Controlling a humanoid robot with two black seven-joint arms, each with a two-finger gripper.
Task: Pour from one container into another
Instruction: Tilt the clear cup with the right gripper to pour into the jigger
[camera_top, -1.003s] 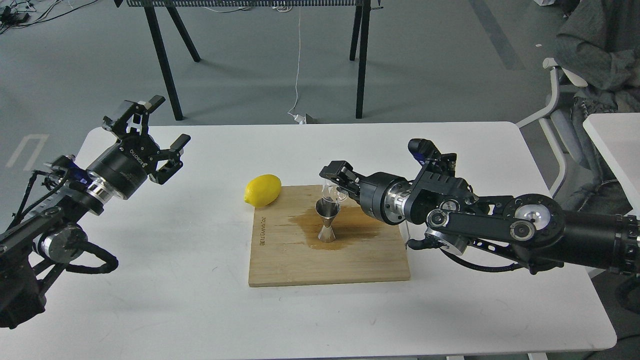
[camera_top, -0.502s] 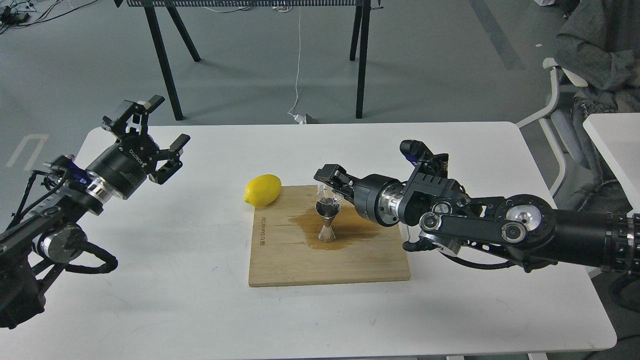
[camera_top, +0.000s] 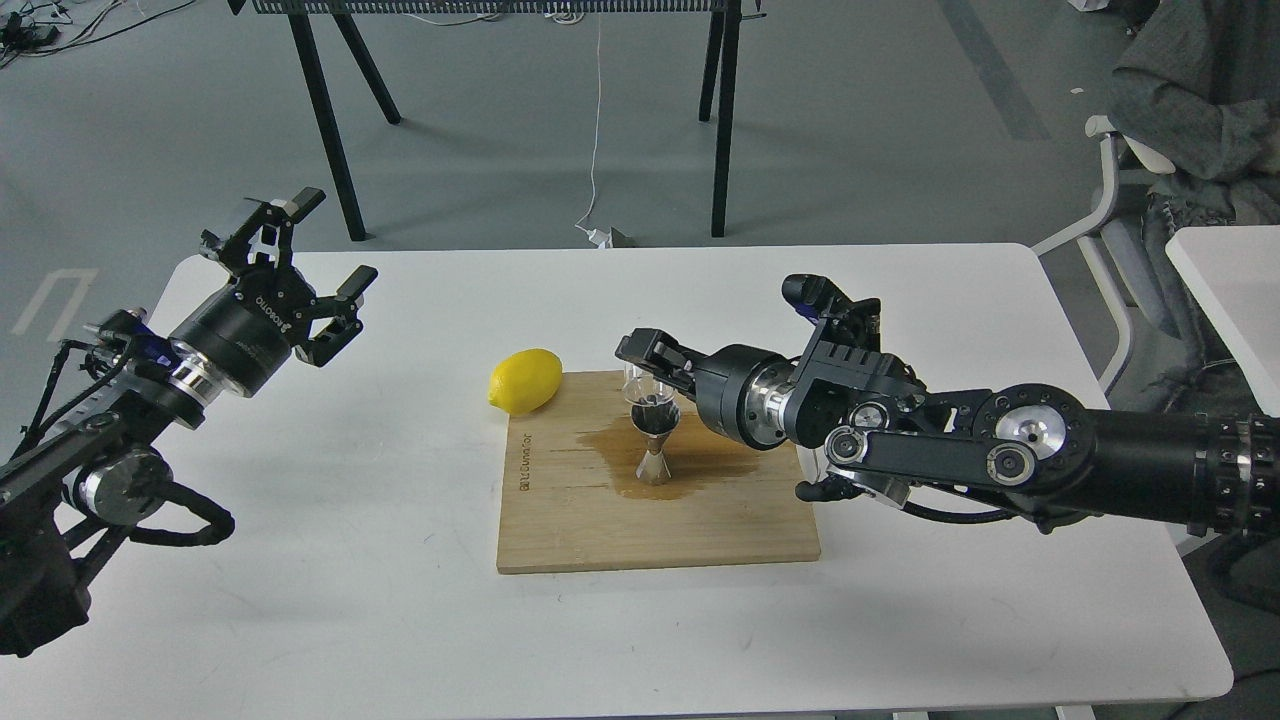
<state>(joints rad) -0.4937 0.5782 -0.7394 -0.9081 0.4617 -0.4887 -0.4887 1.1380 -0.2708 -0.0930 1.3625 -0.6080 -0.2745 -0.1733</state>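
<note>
Fingers of my right gripper (camera_top: 640, 368) are pinching the clear cup (camera_top: 642, 382), holding it just above and behind the steel jigger (camera_top: 655, 440); how far the cup is tipping I cannot tell, since its glass is blending into what lies behind it. Dark liquid is showing at the top of the jigger, right where the cup's lower edge is meeting the jigger's upper cone, and I cannot tell whether the two are touching. The jigger is standing upright on the wooden board (camera_top: 700, 530), in the middle of a brown wet stain (camera_top: 700, 458) that is spreading across the wood toward my right arm. A lemon (camera_top: 525, 381) is lying at the board's far left corner, partly on the white table (camera_top: 350, 600), near the jigger but apart from it. My right arm is reaching in low over the table from the right, its wrist hanging over the board's right edge. My left gripper (camera_top: 312, 270) is hanging in the air over the table's left end, well apart from the board, its fingers spreading wide and holding nothing.
</note>
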